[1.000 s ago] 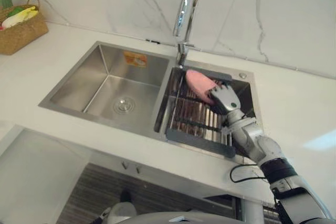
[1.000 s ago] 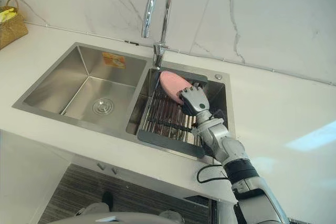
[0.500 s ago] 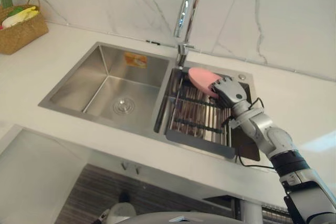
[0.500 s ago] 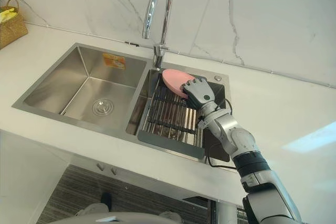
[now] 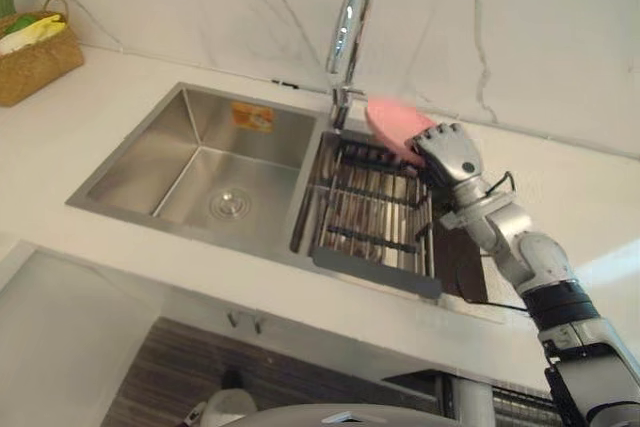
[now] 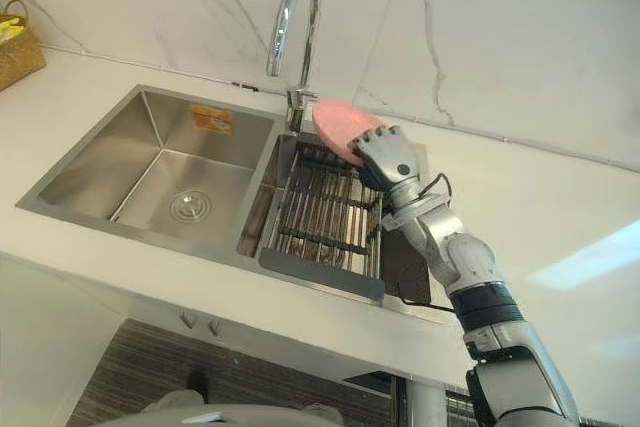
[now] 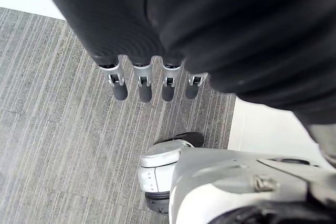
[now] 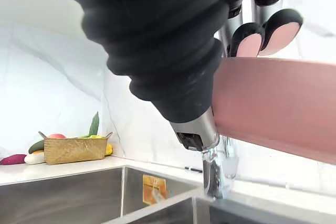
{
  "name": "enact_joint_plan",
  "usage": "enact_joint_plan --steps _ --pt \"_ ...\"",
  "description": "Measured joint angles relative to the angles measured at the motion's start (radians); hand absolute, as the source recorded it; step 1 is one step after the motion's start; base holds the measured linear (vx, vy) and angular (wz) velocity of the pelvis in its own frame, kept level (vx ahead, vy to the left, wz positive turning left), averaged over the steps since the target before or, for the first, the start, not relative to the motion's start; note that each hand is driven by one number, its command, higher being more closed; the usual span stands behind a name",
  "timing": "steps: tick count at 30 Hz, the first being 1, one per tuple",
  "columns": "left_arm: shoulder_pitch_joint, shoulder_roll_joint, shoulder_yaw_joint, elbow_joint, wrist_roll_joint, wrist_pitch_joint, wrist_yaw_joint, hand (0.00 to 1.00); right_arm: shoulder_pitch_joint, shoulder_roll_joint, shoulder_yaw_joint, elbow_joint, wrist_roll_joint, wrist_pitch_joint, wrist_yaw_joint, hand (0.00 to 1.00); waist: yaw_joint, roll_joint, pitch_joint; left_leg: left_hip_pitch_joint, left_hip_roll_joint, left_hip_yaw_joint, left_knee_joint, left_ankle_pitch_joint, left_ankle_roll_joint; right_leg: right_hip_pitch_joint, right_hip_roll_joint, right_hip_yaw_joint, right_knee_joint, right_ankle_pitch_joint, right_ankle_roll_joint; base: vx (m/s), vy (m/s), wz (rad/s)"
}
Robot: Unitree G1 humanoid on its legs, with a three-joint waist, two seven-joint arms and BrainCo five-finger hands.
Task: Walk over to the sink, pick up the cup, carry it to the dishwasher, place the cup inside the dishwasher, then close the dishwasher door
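A pink cup [image 5: 393, 125] is held above the right basin of the steel sink [image 5: 200, 162], near the base of the chrome faucet [image 5: 348, 22]. My right hand [image 5: 450, 154] is shut on the pink cup [image 8: 273, 103], its fingers curled round the side, lifted clear of the dark drying rack [image 5: 372, 212] that sits in the right basin. My left hand [image 7: 152, 80] hangs with straight fingers over the grey floor.
A wicker basket [image 5: 35, 57] with vegetables stands on the white counter [image 5: 560, 207] at the far left. A marble wall rises behind the sink. The left basin has a drain [image 5: 230, 205] in its floor.
My right hand has raised the pink cup out of the rack and up toward the faucet base. The camera has shifted a little.
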Motion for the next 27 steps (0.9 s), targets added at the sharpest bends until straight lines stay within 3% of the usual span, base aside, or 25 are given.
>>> enact_joint_plan --steps 7,12,13,14,15,16,17,19,21,23,24,25,27 --pt "0.025 0.001 -0.003 0.003 0.002 -0.006 0.000 0.00 0.100 -0.076 -0.175 -0.080 0.002 0.001 -0.018 1.00 -0.035 -0.010 -0.014 0.033 0.002 0.068 0.000 -0.011 0.000 -0.015 -0.001 0.073 -0.002 0.013 -0.003 -0.03 0.021 -0.30" --pt "0.036 0.017 -0.009 0.023 0.000 0.005 0.001 0.00 0.216 -0.101 -0.283 -0.080 0.002 -0.001 -0.103 1.00 -0.069 -0.039 -0.030 0.044 0.001 0.184 0.003 -0.032 -0.008 -0.090 -0.008 0.151 -0.006 0.033 -0.031 -0.04 0.051 -0.64" --pt "0.036 0.019 -0.008 0.021 -0.001 0.008 0.003 0.00 0.223 -0.111 -0.286 -0.080 0.004 0.000 -0.120 1.00 -0.067 -0.042 -0.035 0.045 0.006 0.218 0.006 -0.036 -0.011 -0.111 -0.012 0.129 -0.004 0.027 -0.054 -0.01 0.045 -0.92" --pt "0.033 0.021 -0.007 0.019 -0.001 0.010 0.006 0.00 0.228 -0.115 -0.286 -0.080 0.005 0.000 -0.138 1.00 -0.063 -0.041 -0.036 0.045 0.015 0.238 0.006 -0.039 -0.016 -0.126 -0.017 0.081 0.003 0.015 -0.101 0.02 0.042 -1.29" --pt "0.029 0.025 0.004 0.019 -0.003 0.014 0.008 0.00 0.248 -0.121 -0.286 -0.088 0.007 -0.001 -0.174 1.00 -0.060 -0.042 -0.041 0.031 0.037 0.258 0.006 -0.049 -0.024 -0.173 -0.018 -0.049 0.017 -0.020 -0.258 0.03 0.024 -1.41" --pt "0.023 0.032 0.011 0.019 -0.014 0.017 0.014 0.00 0.260 -0.121 -0.286 -0.097 0.007 -0.001 -0.193 1.00 -0.062 -0.054 -0.049 0.015 0.047 0.270 0.006 -0.053 -0.022 -0.202 -0.017 -0.113 0.016 -0.039 -0.322 0.04 0.018 -1.45" --pt "0.019 0.039 0.020 0.019 -0.023 0.020 0.020 0.00 0.269 -0.121 -0.286 -0.106 0.009 -0.001 -0.205 1.00 -0.064 -0.057 -0.055 0.010 0.054 0.291 0.006 -0.055 -0.022 -0.218 -0.016 -0.148 0.013 -0.050 -0.353 0.03 -0.010 -1.32" --pt "0.007 0.069 0.032 0.033 -0.046 0.048 0.033 0.00 0.309 -0.115 -0.285 -0.135 0.011 -0.001 -0.220 1.00 -0.083 -0.115 -0.067 0.014 0.069 0.364 0.006 -0.067 -0.025 -0.251 -0.014 -0.218 0.018 -0.064 -0.412 0.03 -0.041 -1.21" --pt "-0.011 0.083 0.053 0.042 -0.056 0.060 0.046 0.00 0.359 -0.111 -0.285 -0.159 0.024 0.000 -0.220 1.00 -0.111 -0.138 -0.075 0.038 0.071 0.394 0.006 -0.079 -0.034 -0.250 -0.025 -0.232 0.052 -0.041 -0.418 0.04 -0.068 -0.57" --pt "-0.013 0.087 0.064 0.039 -0.093 0.060 0.048 0.00 0.406 -0.086 -0.289 -0.167 0.051 0.000 -0.225 1.00 -0.126 -0.175 -0.101 0.071 0.066 0.411 0.006 -0.101 -0.045 -0.249 -0.038 -0.226 0.097 0.112 -0.338 0.06 -0.065 -0.34" --pt "-0.015 0.090 0.073 0.040 -0.119 0.059 0.051 0.00 0.427 -0.070 -0.292 -0.166 0.051 0.000 -0.239 1.00 -0.113 -0.178 -0.109 0.078 0.074 0.412 0.005 -0.112 -0.054 -0.252 -0.026 -0.226 0.092 0.173 -0.224 0.09 -0.057 -0.40" --pt "-0.018 0.085 0.073 0.040 -0.130 0.059 0.053 0.00 0.429 -0.067 -0.292 -0.163 0.051 0.000 -0.247 1.00 -0.106 -0.172 -0.109 0.074 0.081 0.409 0.006 -0.113 -0.054 -0.264 -0.015 -0.221 0.089 0.195 -0.194 0.11 -0.057 -0.53" --pt "-0.022 0.072 0.099 0.044 -0.168 0.059 0.072 0.00 0.429 -0.068 -0.298 -0.143 0.050 0.001 -0.260 1.00 -0.106 -0.158 -0.107 0.052 0.090 0.417 0.008 -0.104 -0.051 -0.285 0.013 -0.220 0.053 0.207 -0.189 0.08 -0.017 -0.36"
